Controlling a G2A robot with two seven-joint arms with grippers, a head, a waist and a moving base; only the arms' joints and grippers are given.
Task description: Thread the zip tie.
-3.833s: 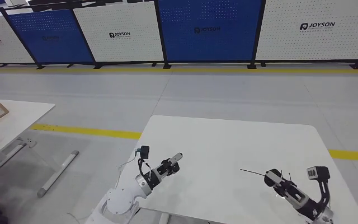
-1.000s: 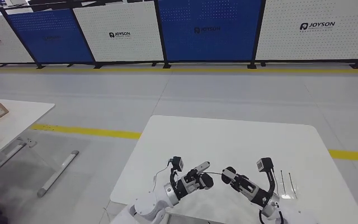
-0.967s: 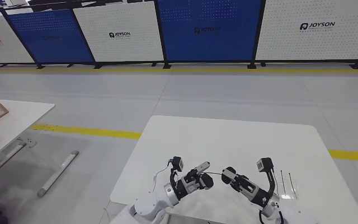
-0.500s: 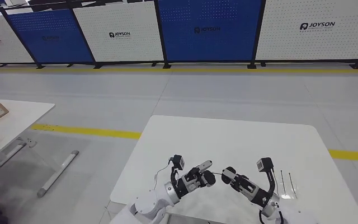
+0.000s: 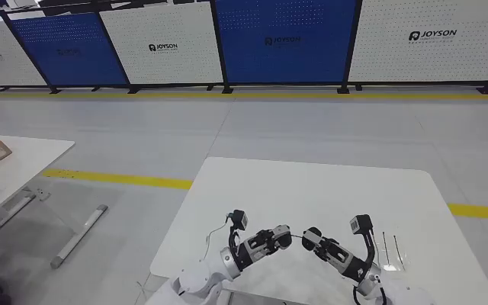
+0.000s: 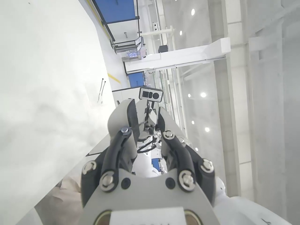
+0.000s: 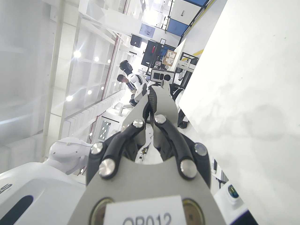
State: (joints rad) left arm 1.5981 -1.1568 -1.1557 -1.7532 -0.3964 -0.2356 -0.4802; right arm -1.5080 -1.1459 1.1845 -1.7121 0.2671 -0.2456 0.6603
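Note:
A thin black zip tie (image 5: 296, 235) spans the small gap between my two grippers over the front middle of the white table (image 5: 320, 191). My right gripper (image 5: 309, 238) is shut on it, and in the right wrist view its fingers (image 7: 150, 92) are pressed together. My left gripper (image 5: 284, 236) faces it nose to nose. In the left wrist view it (image 6: 145, 111) stands partly open, with a thin strand of the zip tie (image 6: 141, 124) lying between the fingers. Where the tie's head sits is too small to tell.
Two spare zip ties (image 5: 390, 245) lie on the table near its front right corner, also seen as spare ties (image 6: 102, 90) in the left wrist view. A small clear packet (image 5: 389, 267) lies just in front of them. The table's far half is bare.
Since 3.8 s ago both arms have come in from the table's sides to meet at the front middle. In the last second the left gripper closed most of the way and turned slightly.

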